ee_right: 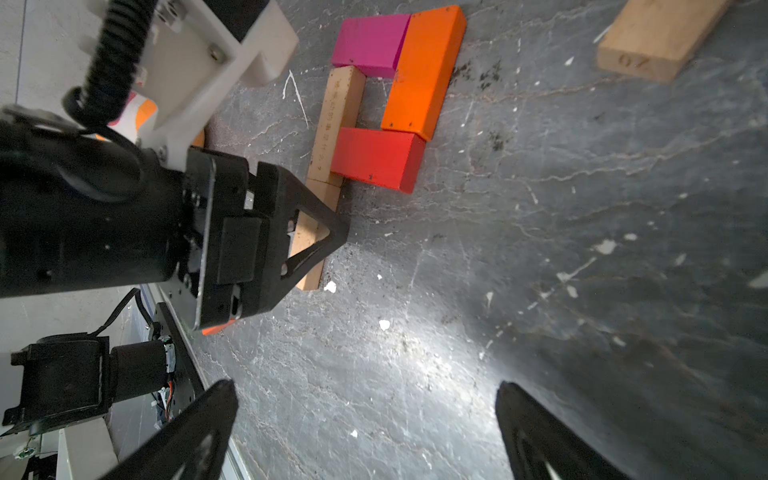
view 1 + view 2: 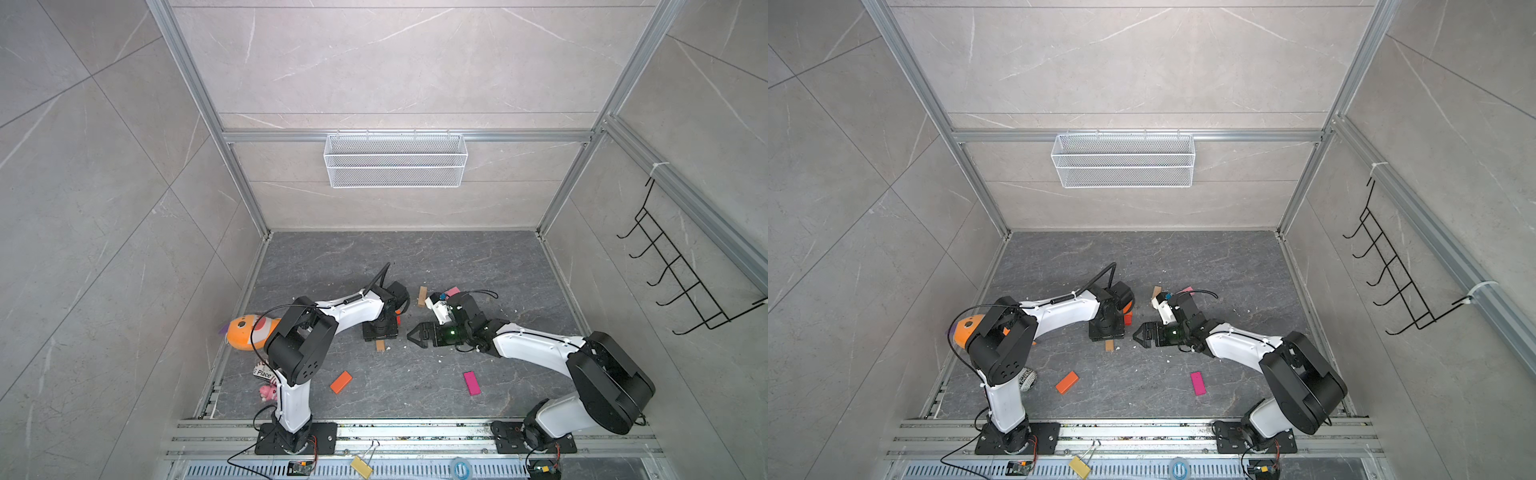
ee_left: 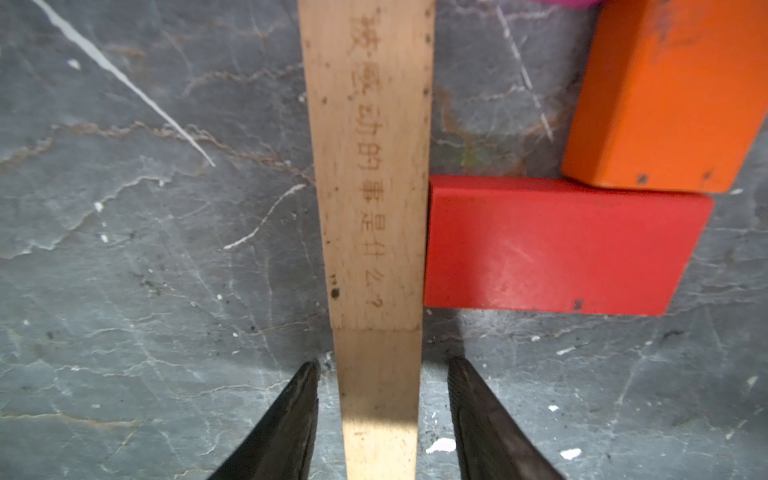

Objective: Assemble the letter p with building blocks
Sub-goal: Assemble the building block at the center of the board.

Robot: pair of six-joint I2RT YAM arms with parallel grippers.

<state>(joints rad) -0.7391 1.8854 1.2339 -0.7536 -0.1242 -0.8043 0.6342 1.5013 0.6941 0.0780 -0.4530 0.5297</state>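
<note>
Stem step, I judge: L gripper (image 3: 382, 363) spread astride lower tan block (image 3: 380, 399), no pinch; R gripper (image 1: 365, 386) spread, empty; next I lift L w/o nudging letter p (image 1: 376, 158).

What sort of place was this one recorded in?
Probably a lab robot cell: an aluminium frame around stone-look panels, left arm and right arm bolted to a rail, a wire basket hung on that frame.

Letter p (image 1: 338, 108) lies partly beneath the left end effector (image 3: 382, 363).
</note>
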